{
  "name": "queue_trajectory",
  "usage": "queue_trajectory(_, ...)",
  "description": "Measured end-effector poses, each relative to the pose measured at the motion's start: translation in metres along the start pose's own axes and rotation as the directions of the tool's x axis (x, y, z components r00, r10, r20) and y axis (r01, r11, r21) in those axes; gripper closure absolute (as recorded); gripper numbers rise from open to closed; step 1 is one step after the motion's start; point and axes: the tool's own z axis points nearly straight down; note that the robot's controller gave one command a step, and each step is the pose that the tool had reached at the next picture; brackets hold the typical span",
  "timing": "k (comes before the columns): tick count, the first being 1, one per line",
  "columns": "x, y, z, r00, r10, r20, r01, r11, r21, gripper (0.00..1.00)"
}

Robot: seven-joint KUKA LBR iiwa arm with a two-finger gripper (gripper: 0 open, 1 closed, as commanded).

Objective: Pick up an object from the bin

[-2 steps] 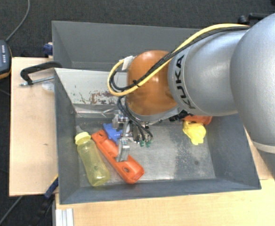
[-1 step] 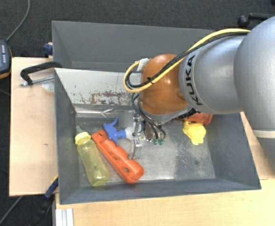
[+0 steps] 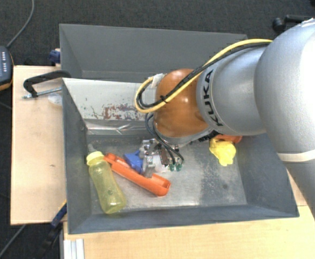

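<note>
The floor (image 3: pixel 146 4) is dark (a black cable (image 3: pixel 32 4) crosses it).

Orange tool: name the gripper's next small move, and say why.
Probably lower the gripper a little, straight down: it hangs over the orange tool, beside the small blue piece, with the yellow bottle farther left.

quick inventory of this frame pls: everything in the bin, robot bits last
bin: 1, grey metal, holds everything below
bottle: 1, translucent yellow with a yellow cap, lying at the floor's front left
long orange piece: 1, orange, lying slantwise on the floor just right of the bottle
small blue thing: 1, blue, just behind the long orange piece, beside the gripper; kind unclear
yellow lump: 1, yellow with an orange bit behind it, right part of the floor
gripper: 1, metal, low over the floor's middle
wrist cover: 1, orange, above the gripper
arm: 1, silver, enters from the right
</note>
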Motion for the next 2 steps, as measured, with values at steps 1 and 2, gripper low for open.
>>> queue_trajectory(1,0.0,0.0,0.0,1.0,0.001,0.0,-0.001,1.0,0.0,1.0)
queue_trajectory(2,-0.008,-0.011,-0.168,1.0,-0.013,0.009,0.013,1.0,-0.002,1.0)
